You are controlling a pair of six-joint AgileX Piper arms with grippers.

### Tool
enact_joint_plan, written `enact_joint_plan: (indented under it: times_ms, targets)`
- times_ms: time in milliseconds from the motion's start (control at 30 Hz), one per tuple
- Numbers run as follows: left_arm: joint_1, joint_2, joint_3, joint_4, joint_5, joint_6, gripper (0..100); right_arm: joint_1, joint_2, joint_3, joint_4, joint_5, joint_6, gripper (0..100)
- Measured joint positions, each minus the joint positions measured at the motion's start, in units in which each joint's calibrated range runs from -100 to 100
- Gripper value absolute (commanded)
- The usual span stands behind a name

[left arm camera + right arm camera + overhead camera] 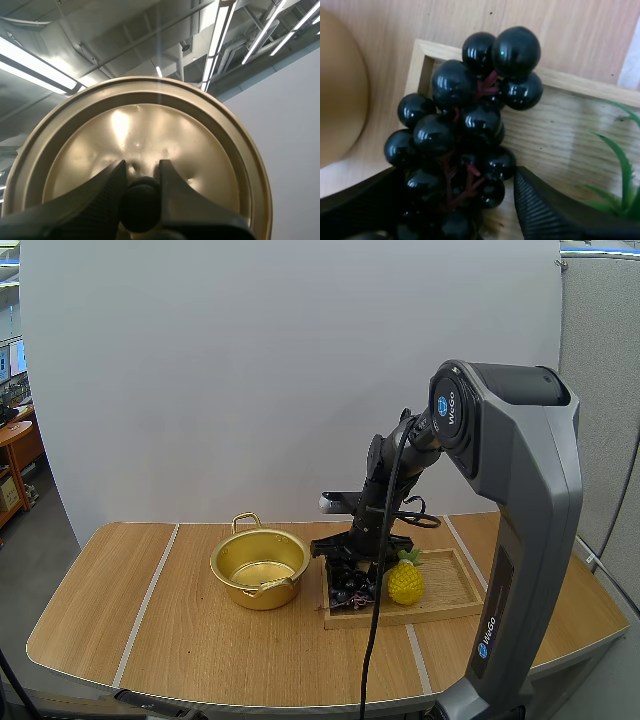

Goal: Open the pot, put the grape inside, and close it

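Observation:
The gold pot stands open on the table, nothing inside. A bunch of dark grapes lies at the left end of the wooden tray. My right gripper is down over the bunch. In the right wrist view its fingers stand apart, open, on either side of the grapes, one finger still clear of them. In the left wrist view my left gripper is shut on the black knob of the gold lid, holding it up in the air.
A yellow toy pineapple with green leaves sits on the tray just right of the grapes. The pot's wall is close to the tray's left rim. Bare wooden table lies left of the pot.

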Motion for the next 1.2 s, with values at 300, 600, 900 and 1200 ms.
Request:
enact_joint_plan:
  times_ms: [300,600,900,1200]
  targets:
    - [0.0,0.0,0.0,0.0,0.0,0.0,0,0.0,0.59,0.0,0.11,-0.94,0.0,100]
    - [0.0,0.0,0.0,0.0,0.0,0.0,0,0.0,0.59,-0.14,0.24,-1.74,0.32,0]
    - [0.0,0.0,0.0,0.0,0.0,0.0,0,0.16,0.59,-0.14,0.24,-1.74,0.41,0]
    - [0.0,0.0,0.0,0.0,0.0,0.0,0,0.16,-4.75,-0.14,0.12,-1.02,0.41,0]
